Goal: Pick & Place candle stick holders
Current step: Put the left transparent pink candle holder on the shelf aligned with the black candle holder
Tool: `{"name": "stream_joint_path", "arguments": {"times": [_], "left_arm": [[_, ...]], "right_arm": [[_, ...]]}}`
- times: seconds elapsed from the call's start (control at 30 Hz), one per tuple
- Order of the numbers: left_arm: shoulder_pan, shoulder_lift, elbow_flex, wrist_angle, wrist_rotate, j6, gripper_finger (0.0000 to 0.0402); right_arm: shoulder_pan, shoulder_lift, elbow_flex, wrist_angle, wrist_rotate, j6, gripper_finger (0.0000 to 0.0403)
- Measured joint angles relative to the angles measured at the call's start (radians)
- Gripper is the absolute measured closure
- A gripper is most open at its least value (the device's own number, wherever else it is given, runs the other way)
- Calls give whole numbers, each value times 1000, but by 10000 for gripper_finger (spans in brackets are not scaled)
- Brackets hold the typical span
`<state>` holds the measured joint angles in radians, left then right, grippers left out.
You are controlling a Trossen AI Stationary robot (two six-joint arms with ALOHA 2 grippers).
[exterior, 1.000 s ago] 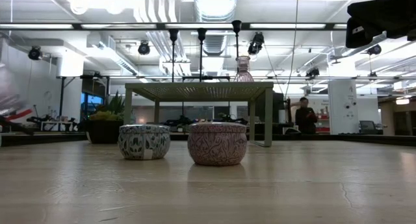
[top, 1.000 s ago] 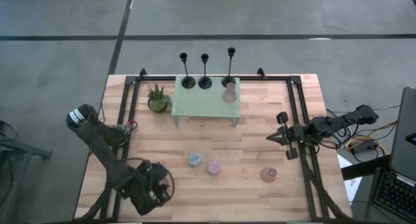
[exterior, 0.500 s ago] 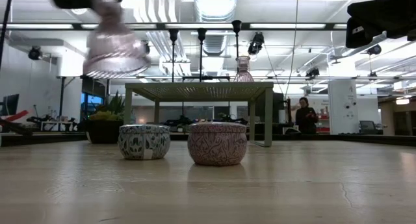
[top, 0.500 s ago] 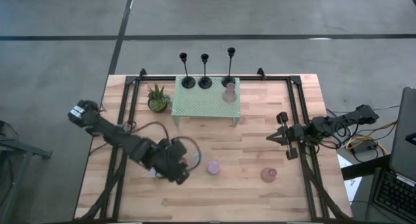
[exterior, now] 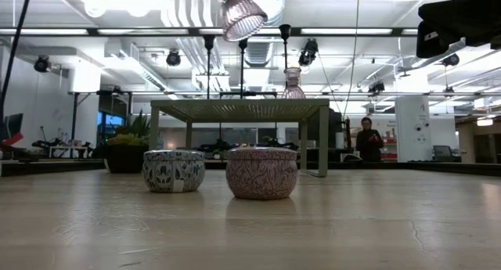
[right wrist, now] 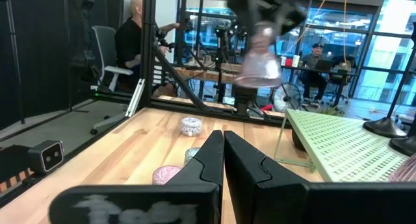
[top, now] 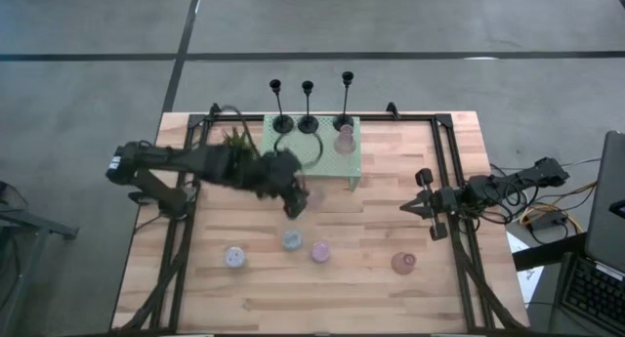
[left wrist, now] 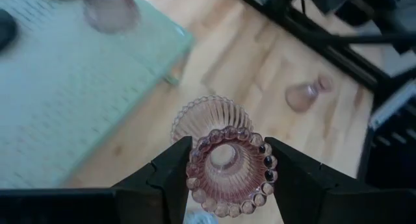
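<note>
My left gripper [top: 293,195] hangs above the table in front of the mint-green shelf [top: 312,151], shut on a pink ribbed glass holder [left wrist: 220,146], which the low view shows high up [exterior: 241,13]. Three black candlesticks [top: 308,120] and another pink glass holder [top: 344,140] stand on the shelf's far part. A lavender tin [top: 233,256], a blue tin [top: 291,240] and a pink tin [top: 320,250] sit on the table. A pink glass holder [top: 403,263] lies near the right. My right gripper [top: 410,208] waits shut at the right edge. My left gripper pinches the holder's narrow end, just below the beaded rim [left wrist: 227,167], with one finger [left wrist: 170,175] on each side. The fingers slant down from the table's left. The holder is lifted clear and tilted, its flared ribbed end [exterior: 244,27] pointing down and away from the gripper.
A small potted plant [top: 234,140] stands left of the shelf, partly under my left arm. Black frame rails [top: 444,171] run along the table's left, right and far sides. Bare wood lies between the shelf and the tins.
My left gripper has swung from the table's near left corner toward the far edge and the right, rising, and now hangs before the shelf. The pink glass holder has gone with it, lifted high. The lavender tin, earlier under the arm, now shows.
</note>
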<state>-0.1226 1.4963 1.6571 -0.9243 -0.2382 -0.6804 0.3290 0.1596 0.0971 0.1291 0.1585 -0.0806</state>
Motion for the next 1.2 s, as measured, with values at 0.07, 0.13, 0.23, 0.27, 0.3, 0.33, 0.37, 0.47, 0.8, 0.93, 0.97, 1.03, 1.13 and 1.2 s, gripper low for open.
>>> {"name": "stream_joint_path", "arguments": {"times": [0.07, 0.13, 0.23, 0.27, 0.3, 0.33, 0.37, 0.47, 0.8, 0.93, 0.97, 1.03, 1.13, 1.2], "left_arm": [[50, 0, 14, 0, 18, 29, 219], [97, 0, 24, -1, 20, 50, 219], [162, 0, 29, 11, 28, 63, 219], [183, 0, 28, 24, 38, 68, 219], [200, 0, 28, 42, 46, 71, 219], [217, 2, 28, 55, 48, 71, 219], [234, 6, 28, 62, 56, 71, 219], [274, 23, 38, 63, 72, 73, 219], [337, 130, 121, 100, 95, 79, 219], [339, 177, 197, 77, 96, 75, 219], [339, 189, 222, 63, 92, 68, 219], [339, 217, 271, 18, 76, 64, 220], [340, 266, 332, -68, 62, 35, 220], [339, 294, 366, -123, 63, 25, 220]], "right_arm": [[0, 0, 0, 0, 0, 1, 394], [0, 0, 0, 0, 0, -1, 394], [0, 0, 0, 0, 0, -1, 394], [0, 0, 0, 0, 0, -1, 394], [0, 0, 0, 0, 0, 0, 394], [0, 0, 0, 0, 0, 1, 394], [0, 0, 0, 0, 0, 0, 394], [0, 0, 0, 0, 0, 1, 394], [0, 0, 0, 0, 0, 0, 394], [0, 0, 0, 0, 0, 1, 394], [0, 0, 0, 0, 0, -1, 394], [0, 0, 0, 0, 0, 0, 394], [0, 0, 0, 0, 0, -1, 394], [0, 0, 0, 0, 0, 1, 394]]}}
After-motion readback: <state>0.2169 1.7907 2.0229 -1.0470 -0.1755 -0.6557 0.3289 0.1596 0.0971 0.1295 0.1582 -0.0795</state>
